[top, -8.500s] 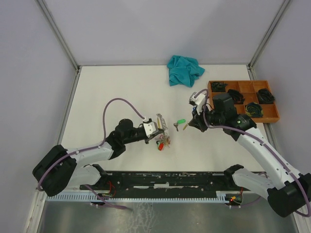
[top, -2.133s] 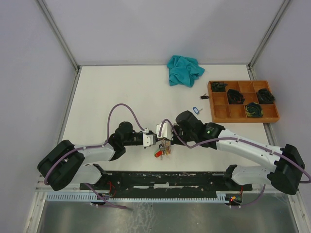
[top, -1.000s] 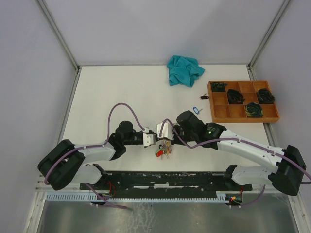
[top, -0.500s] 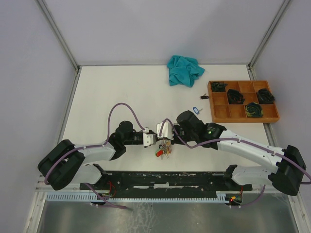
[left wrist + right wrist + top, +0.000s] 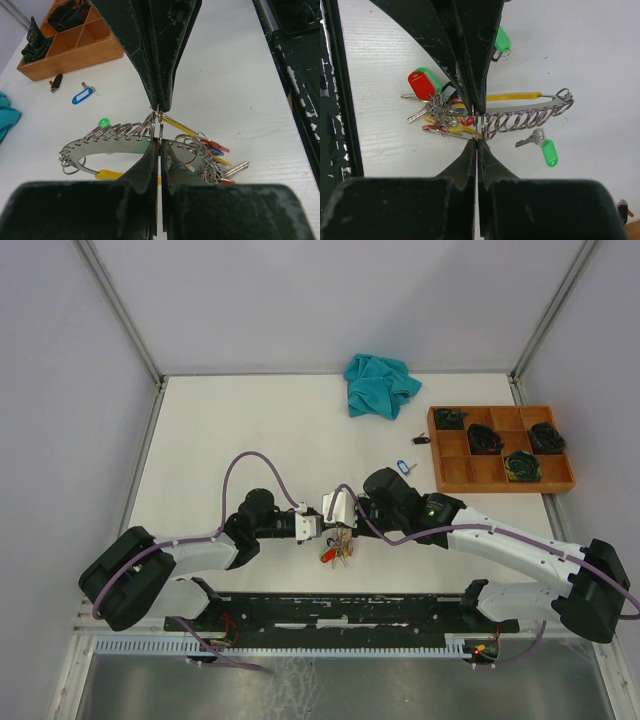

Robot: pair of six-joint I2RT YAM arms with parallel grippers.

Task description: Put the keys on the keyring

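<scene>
Both arms meeting over the near middle of the table (image 5: 250, 430). Some seconds back the right arm stood well apart, out towards the tray. It has since crossed to the left arm, and in the last second neither has visibly moved. This reads as a threading or hand-over held in place, not finished.

Left gripper (image 5: 159, 148): jaws together, clamped on the wire of the keyring (image 5: 116, 141), which it holds well above the tabletop. Right gripper (image 5: 477, 145): jaws also together, tip to tip with the left, at a thin upright loop of wire. From here I cannot tell whether that loop belongs to a tag or to the ring itself.

The keys (image 5: 338, 550) already strung hang in a bunch at one end of the ring, with red and yellow tags showing. A row of small split loops crowds the stretch beside the fingers.

Still loose on the table are a green-tagged key (image 5: 541, 145) just beside the ring and a blue-tagged key (image 5: 82, 96) further off towards the wooden tray (image 5: 456, 472), so the job looks only partly done. A small dark item lies near the blue tag, too small to name. A teal cloth (image 5: 380, 385) sits at the far edge, well clear.

Likely hindrances are the crowded loops, which leave little free wire, and the two sets of fingers, which leave each other scant room.
</scene>
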